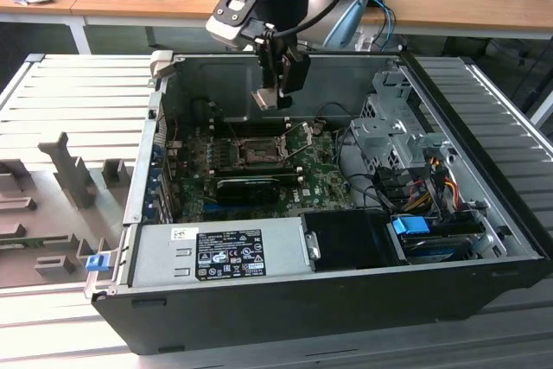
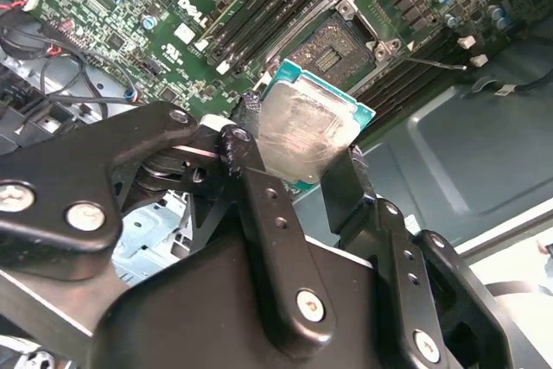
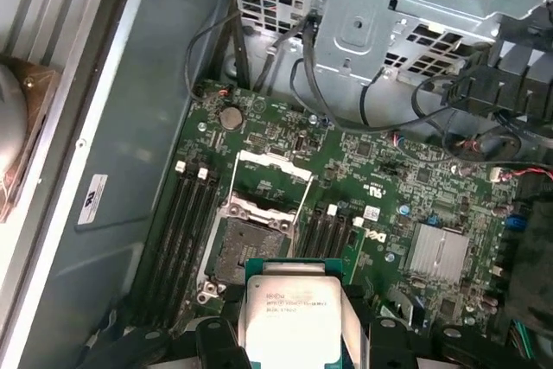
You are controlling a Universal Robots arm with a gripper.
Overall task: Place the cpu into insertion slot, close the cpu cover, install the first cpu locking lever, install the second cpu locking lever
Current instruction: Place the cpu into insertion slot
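Silver cpu (image 2: 309,127) in tool (image 2: 295,158), above insertion slot (image 2: 333,49)

The cpu (image 2: 313,127) shows dull metal; end effector (image 2: 298,155) matt black.

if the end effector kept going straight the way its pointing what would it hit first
Likely the motherboard at or just beside the open insertion slot, with the held cpu touching before the end effector itself; depth is unclear.
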